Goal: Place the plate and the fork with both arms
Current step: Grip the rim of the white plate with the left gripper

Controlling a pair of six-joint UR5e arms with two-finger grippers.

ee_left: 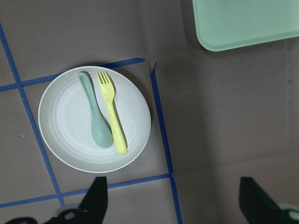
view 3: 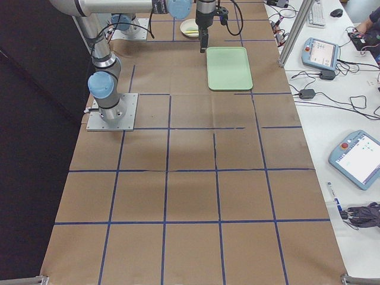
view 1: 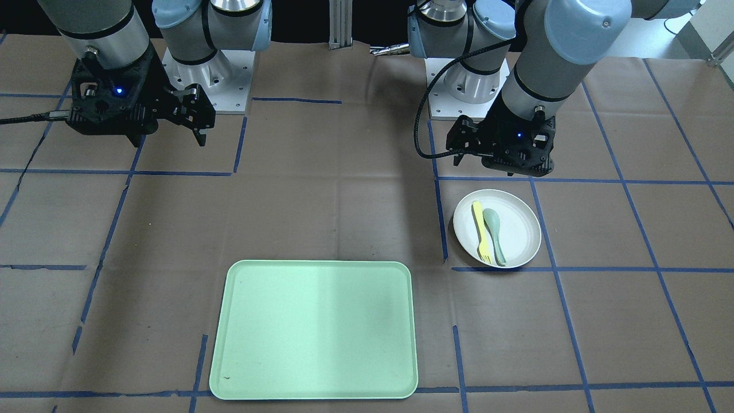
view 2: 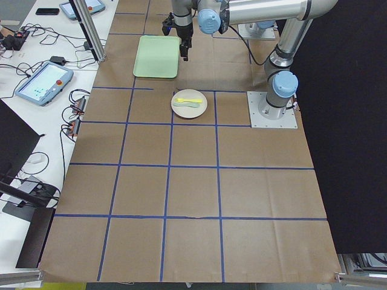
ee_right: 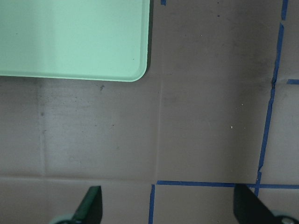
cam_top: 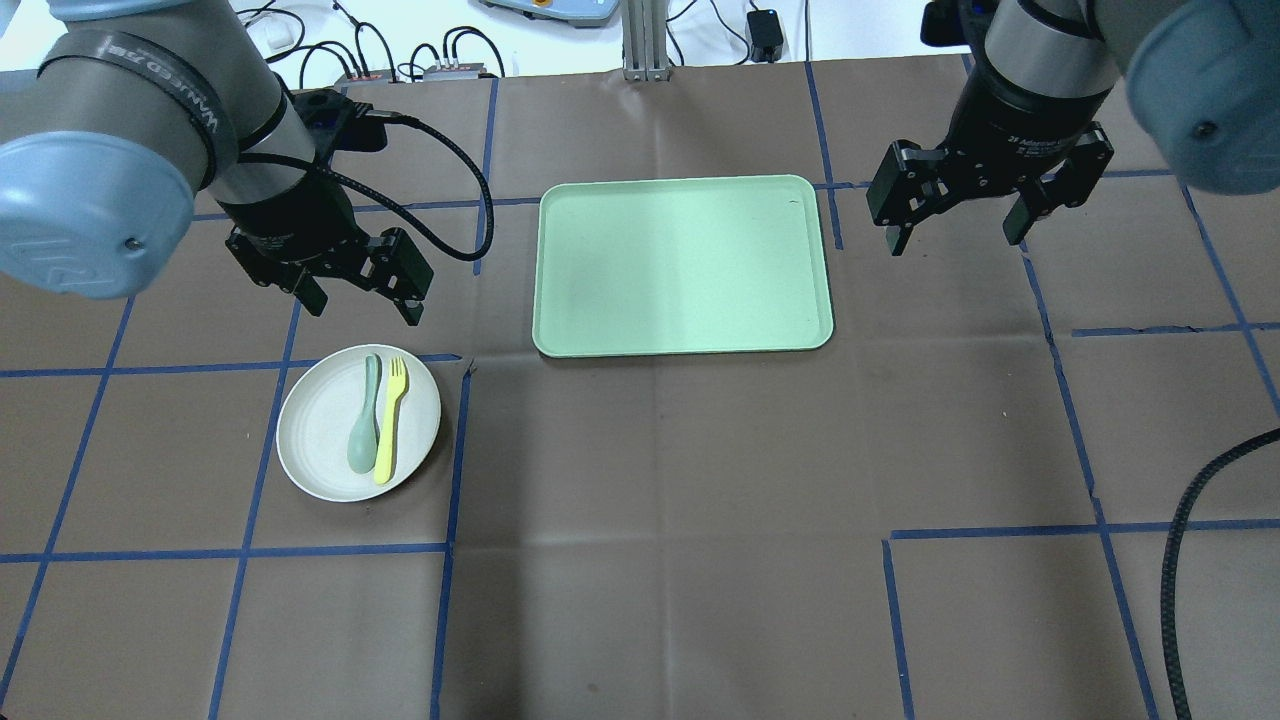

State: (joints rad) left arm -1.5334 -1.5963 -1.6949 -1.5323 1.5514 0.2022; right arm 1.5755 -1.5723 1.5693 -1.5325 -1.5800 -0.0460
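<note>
The plate point(cam_top: 318, 428) sits flat on the table point(cam_top: 700, 500) on the robot's left side, apart from the pale green tray point(cam_top: 685, 265) and closer to the robot than it. The yellow fork point(cam_top: 390, 420) lies on the plate with its tines pointing away from the robot. It lies side by side with a grey-green spoon point(cam_top: 365, 425), on the side nearer the tray. Blue tape lines point(cam_top: 340, 551) cross the brown table and pass close to the plate's rim. The left hand point(cam_top: 365, 310) hangs above the table near the plate, fingers apart and holding nothing. The right hand point(cam_top: 955, 240) hovers over bare table just beside the tray's right edge, fingers likewise spread and empty.
</note>
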